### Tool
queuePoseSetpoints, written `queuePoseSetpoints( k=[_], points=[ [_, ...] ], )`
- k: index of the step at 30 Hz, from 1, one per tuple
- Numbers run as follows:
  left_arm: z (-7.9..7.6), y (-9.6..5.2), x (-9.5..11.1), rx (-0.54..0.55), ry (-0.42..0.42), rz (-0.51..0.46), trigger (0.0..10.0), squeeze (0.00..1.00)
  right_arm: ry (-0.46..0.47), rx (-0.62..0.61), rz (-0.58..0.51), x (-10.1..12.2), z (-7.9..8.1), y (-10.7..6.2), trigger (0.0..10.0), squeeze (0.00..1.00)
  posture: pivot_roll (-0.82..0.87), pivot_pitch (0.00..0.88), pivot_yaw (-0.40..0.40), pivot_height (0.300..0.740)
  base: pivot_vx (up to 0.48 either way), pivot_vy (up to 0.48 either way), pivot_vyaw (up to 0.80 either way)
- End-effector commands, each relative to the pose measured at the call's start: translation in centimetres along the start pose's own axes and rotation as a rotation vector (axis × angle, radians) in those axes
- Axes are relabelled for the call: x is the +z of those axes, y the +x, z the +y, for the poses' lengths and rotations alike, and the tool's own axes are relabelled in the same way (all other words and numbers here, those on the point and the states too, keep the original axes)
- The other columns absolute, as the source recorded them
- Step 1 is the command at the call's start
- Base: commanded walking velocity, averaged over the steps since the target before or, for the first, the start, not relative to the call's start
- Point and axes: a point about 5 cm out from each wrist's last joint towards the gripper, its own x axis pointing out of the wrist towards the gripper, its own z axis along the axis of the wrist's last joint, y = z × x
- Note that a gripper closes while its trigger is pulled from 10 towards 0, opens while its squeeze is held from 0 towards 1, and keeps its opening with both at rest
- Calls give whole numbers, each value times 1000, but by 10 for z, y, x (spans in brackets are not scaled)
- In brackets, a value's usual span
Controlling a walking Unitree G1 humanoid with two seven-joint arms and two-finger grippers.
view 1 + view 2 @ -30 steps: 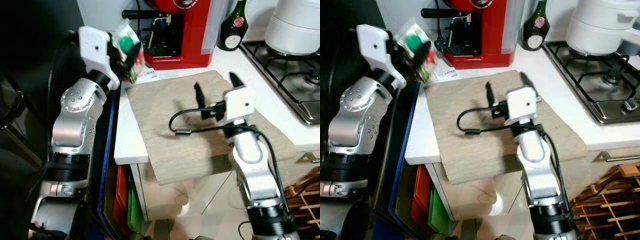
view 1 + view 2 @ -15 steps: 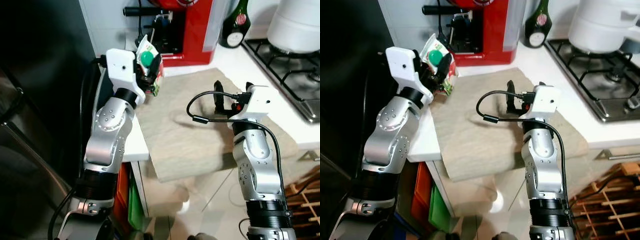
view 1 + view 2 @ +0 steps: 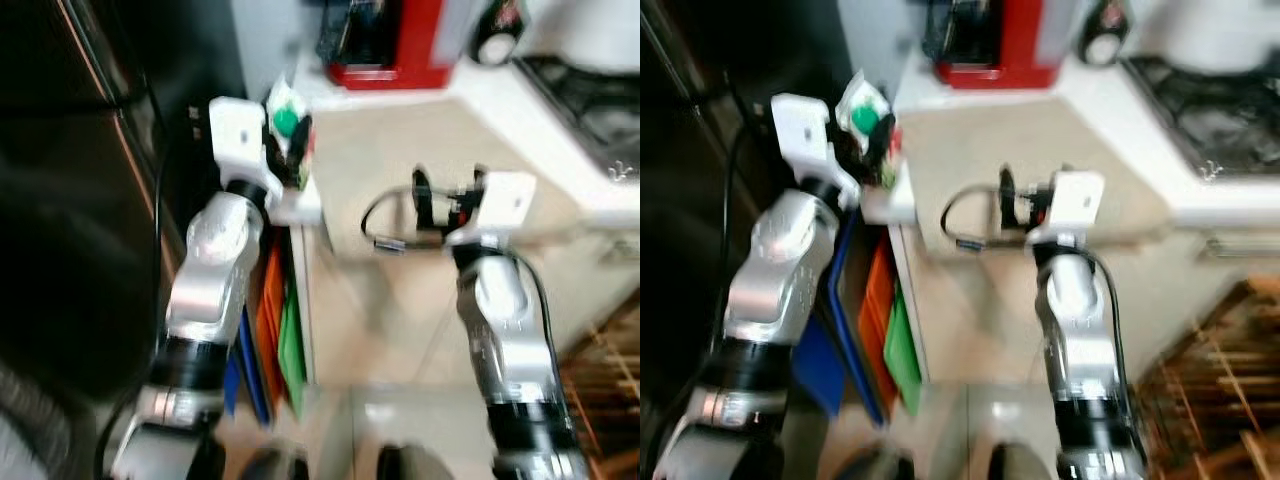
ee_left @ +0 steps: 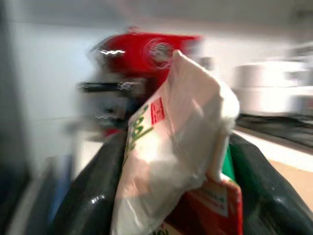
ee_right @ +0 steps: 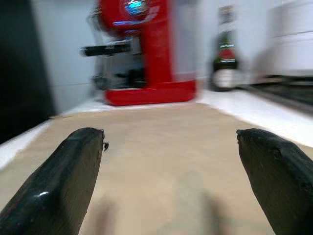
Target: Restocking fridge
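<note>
A white packet with green and red print (image 3: 287, 112) sits between the black fingers of my left gripper (image 3: 289, 150), which is shut on it just off the counter's left corner. In the left wrist view the packet (image 4: 186, 103) stands up between both fingers (image 4: 93, 205). My right gripper (image 3: 448, 190) is open with nothing in it, held level over the mat at the counter's front edge. Its two fingertips (image 5: 73, 166) frame the beige mat (image 5: 161, 161). The picture is blurred.
The dark fridge front (image 3: 60, 150) rises at my left. On the white counter stand a red coffee machine (image 3: 385, 40), a dark bottle (image 3: 497, 25) and a gas hob (image 3: 590, 100). Orange and green boards (image 3: 280, 320) lean below the counter. A wooden rack (image 3: 610, 350) is at lower right.
The whole view has shifted and blurred, so the camera has moved back from the counter. The left gripper still holds the packet. The right gripper is still over the front part of the mat.
</note>
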Motion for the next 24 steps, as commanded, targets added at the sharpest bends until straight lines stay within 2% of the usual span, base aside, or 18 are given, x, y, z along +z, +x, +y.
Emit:
queuePoseSetpoints(
  k=[1, 9, 11, 13, 14, 15, 16, 17, 19, 20, 22, 24],
  points=[
    [4, 1, 6, 13, 13, -20, 10000, 0, -1, 17, -23, 6, 5, 4, 10000, 0, -73, 0, 74, 740, -360, 0, 0],
    [3, 0, 3, 12, 6, -17, 10000, 0, -3, 24, -20, 4, 6, 4, 10000, 0, -76, 0, 74, 740, -351, 0, 0],
    [2, 0, 0, 15, 10, 2, 10000, 0, -3, 28, -19, 4, 6, 4, 10000, 0, -80, 0, 77, 740, 0, 0, 0],
    [0, -2, 2, -16, -29, -22, 10000, 0, -3, 42, -21, 3, 10, 4, 10000, 0, -81, 0, 78, 740, 0, 0, 0],
    [-2, -2, 2, -29, -20, -23, 10000, 0, -1, 48, -19, 3, 11, 4, 10000, 0, -80, 0, 76, 740, 0, 0, 0],
    [-4, -2, 1, -37, -12, -22, 10000, 51, 0, 52, -18, 2, 12, 4, 10000, 0, -80, 0, 76, 740, 0, 0, 0],
    [-8, -4, 0, -89, -44, -15, 10000, 43, 1, 56, -19, 2, 13, 4, 10000, 0, -80, 0, 77, 740, 0, -454, 0],
    [-8, -4, 0, -89, -44, -15, 10000, 43, 1, 56, -19, 2, 13, 4, 10000, 0, -80, 0, 77, 740, 0, -454, 0],
    [-15, -7, 0, -171, -109, -12, 10000, 0, 1, 70, -30, 3, 14, 4, 10000, 0, -81, 0, 77, 740, 369, -296, 0],
    [-16, -8, 0, -188, -112, -16, 10000, 0, -8, 76, -33, 3, 15, 4, 10000, 0, -81, 0, 76, 740, 409, -247, 0],
    [-13, -9, -1, -190, -60, -20, 10000, 0, -21, 62, -37, 4, 13, 7, 10000, 0, -82, 0, 77, 740, 429, 0, 0],
    [-12, -8, -2, -186, -56, -18, 10000, 0, -21, 56, -37, 4, 12, 8, 10000, 0, -82, 0, 77, 740, 431, 0, 0]
  ],
)
